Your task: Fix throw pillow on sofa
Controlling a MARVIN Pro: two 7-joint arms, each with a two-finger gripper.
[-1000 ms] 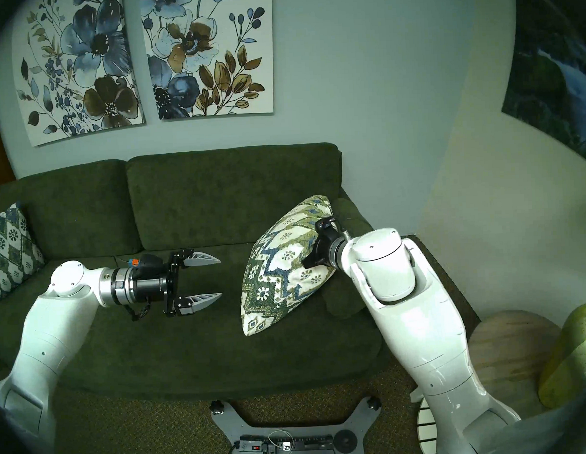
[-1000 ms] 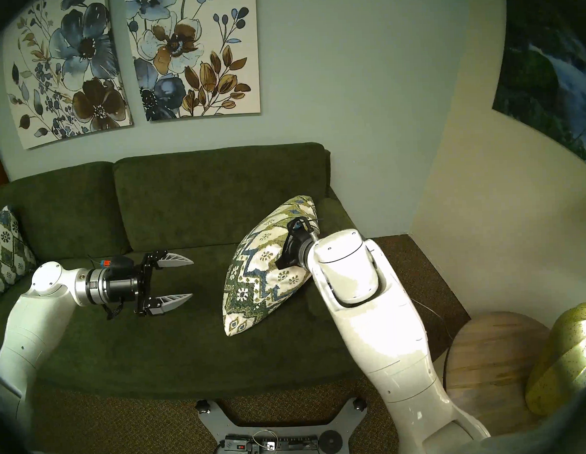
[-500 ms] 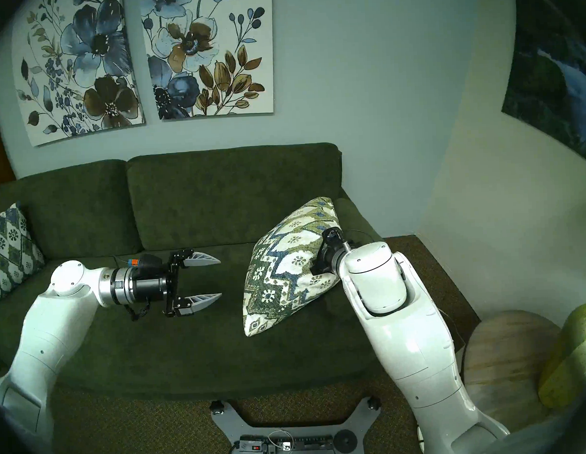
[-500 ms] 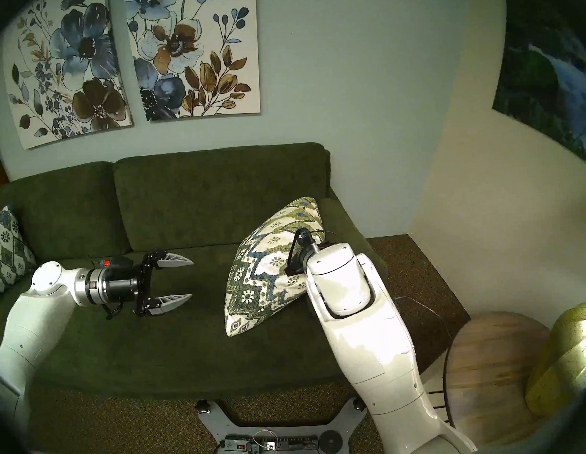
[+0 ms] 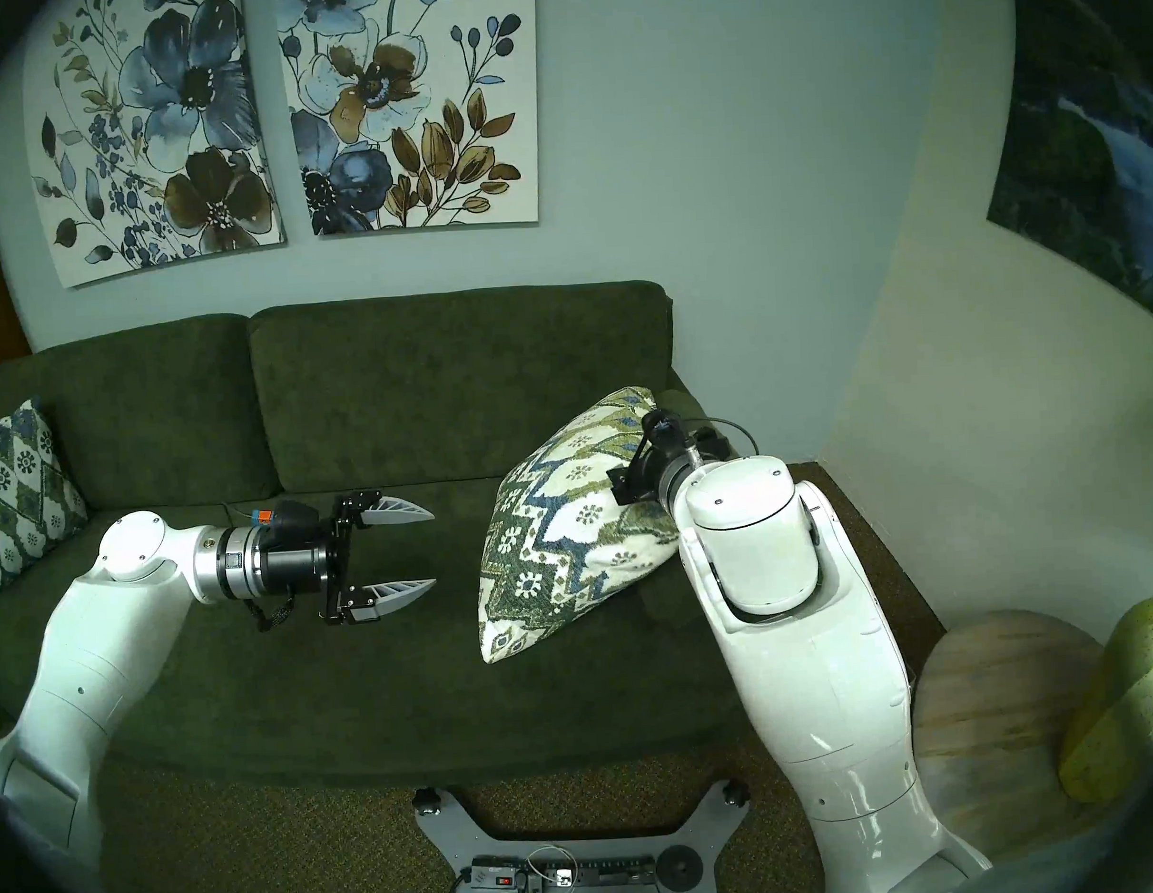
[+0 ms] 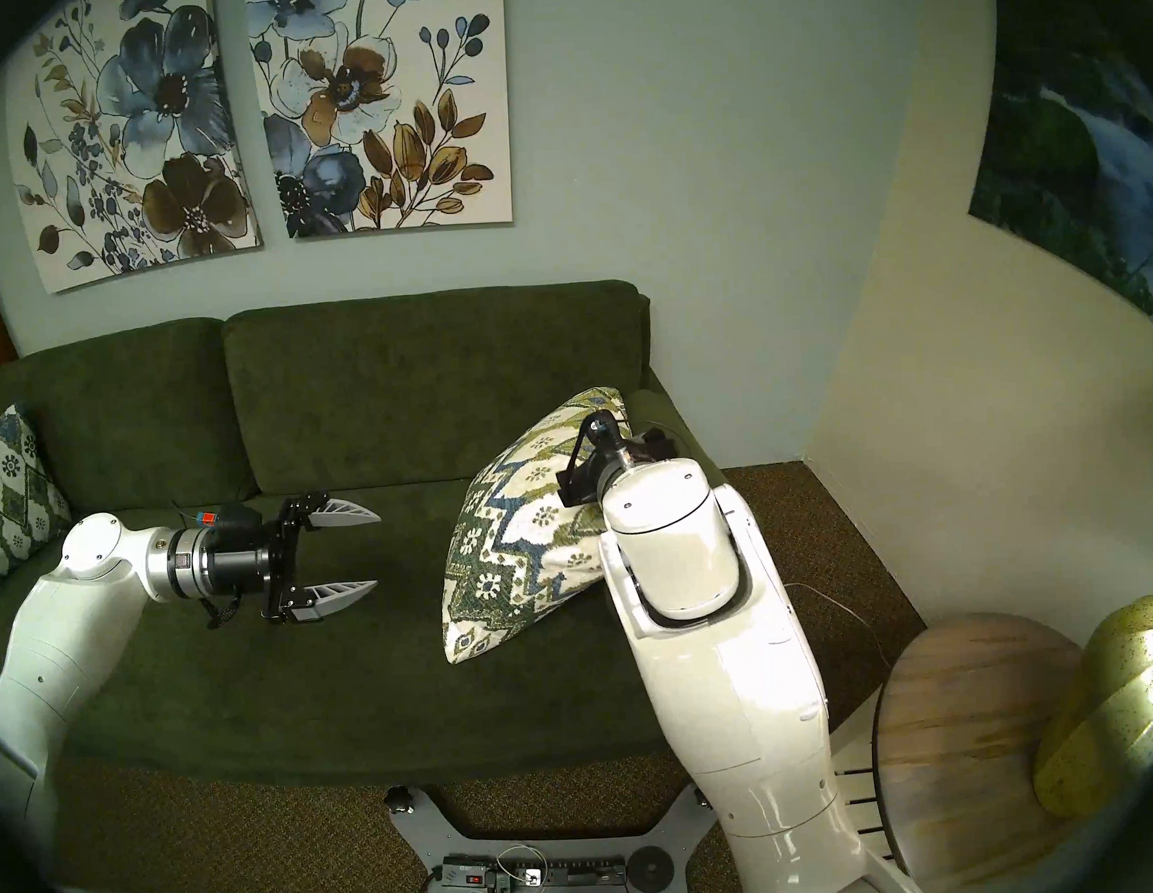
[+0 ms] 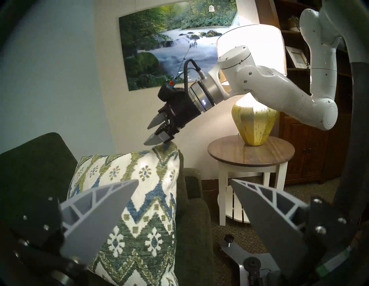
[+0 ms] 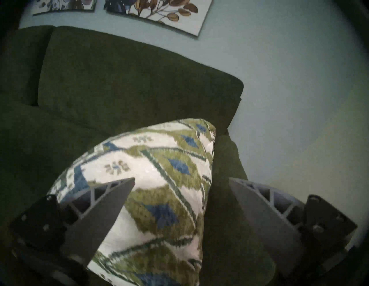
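Observation:
The throw pillow (image 5: 564, 522) stands on edge at the right end of the dark green sofa (image 5: 426, 390) and leans on the right armrest. It also shows in the other views (image 6: 519, 544) (image 7: 135, 209) (image 8: 159, 169). My right gripper (image 7: 146, 135) is open just above the pillow's top right corner. In the right wrist view the gripper (image 8: 181, 179) has the pillow's edge between its spread fingers. In the head views its fingers are hidden behind the wrist. My left gripper (image 5: 433, 544) (image 6: 378, 547) (image 7: 184, 180) is open and empty over the seat, left of the pillow.
A second, bluer patterned pillow (image 5: 15, 487) leans at the sofa's left end. A round wooden side table (image 5: 1006, 681) (image 7: 251, 153) with a yellow lamp (image 5: 1126, 695) (image 7: 255, 119) stands right of the armrest. My base with a power strip (image 5: 578, 858) is in front of the sofa.
My right wrist dipped toward me, then rose back to the pillow's top corner. The pillow leaned slightly more to the right against the armrest. The left arm has not moved.

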